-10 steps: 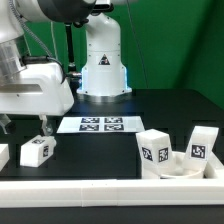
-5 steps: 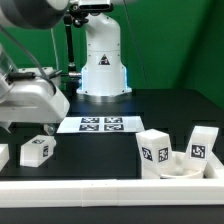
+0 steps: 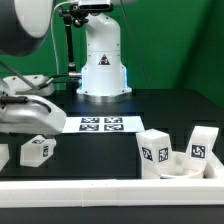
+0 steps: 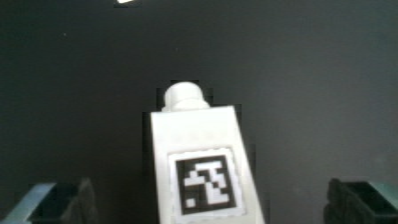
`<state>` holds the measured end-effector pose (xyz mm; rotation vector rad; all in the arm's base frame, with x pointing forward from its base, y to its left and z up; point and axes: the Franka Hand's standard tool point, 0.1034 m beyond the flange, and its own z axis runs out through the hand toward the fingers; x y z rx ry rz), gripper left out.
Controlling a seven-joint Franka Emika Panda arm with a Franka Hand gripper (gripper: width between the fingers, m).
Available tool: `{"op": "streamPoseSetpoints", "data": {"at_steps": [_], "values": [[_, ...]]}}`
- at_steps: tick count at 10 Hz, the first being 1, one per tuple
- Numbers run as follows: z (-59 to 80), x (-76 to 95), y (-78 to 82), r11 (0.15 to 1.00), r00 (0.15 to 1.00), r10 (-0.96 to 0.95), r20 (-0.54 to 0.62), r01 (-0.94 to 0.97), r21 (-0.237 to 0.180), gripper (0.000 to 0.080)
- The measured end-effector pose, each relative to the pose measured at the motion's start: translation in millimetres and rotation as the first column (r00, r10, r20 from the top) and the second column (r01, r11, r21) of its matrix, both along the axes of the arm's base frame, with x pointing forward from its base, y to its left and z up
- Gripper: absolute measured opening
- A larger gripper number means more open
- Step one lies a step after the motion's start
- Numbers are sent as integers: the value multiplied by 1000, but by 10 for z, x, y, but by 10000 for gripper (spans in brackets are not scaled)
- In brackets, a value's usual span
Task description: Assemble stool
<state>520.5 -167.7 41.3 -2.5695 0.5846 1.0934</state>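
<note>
Leg [image 3: 36, 150] at worktop's [image 3: 100, 150] 8 o'clock; wrist view shows its long axis running between the fingers [image 4: 54, 200], peg end [image 4: 185, 95] away from the tag [image 4: 206, 180]. Arm [image 3: 30, 105] lower than half a second ago, hunched over leg. Claw [image 4: 210, 205] wide, empty, straddling it. Two more legs [image 3: 155, 152] at 4 o'clock.

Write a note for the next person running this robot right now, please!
End effector: open, fingers either side of the loose leg, not gripping.
Second leg and third leg stand at the exterior view's right, a white piece, the seat, between them.
Done: two legs joined to the seat.
Left: grasp the leg, then join it to the seat.
</note>
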Motion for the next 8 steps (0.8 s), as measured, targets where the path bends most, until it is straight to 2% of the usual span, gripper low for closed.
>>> {"op": "streamPoseSetpoints", "data": {"at_steps": [3, 7, 8], "values": [[-120, 10, -8, 999, 999, 32, 5, -32, 5, 649], [-151, 2, -5, 999, 999, 36, -4, -36, 7, 649], [-162, -37, -1, 1000, 999, 23, -36, -23, 7, 649]]}}
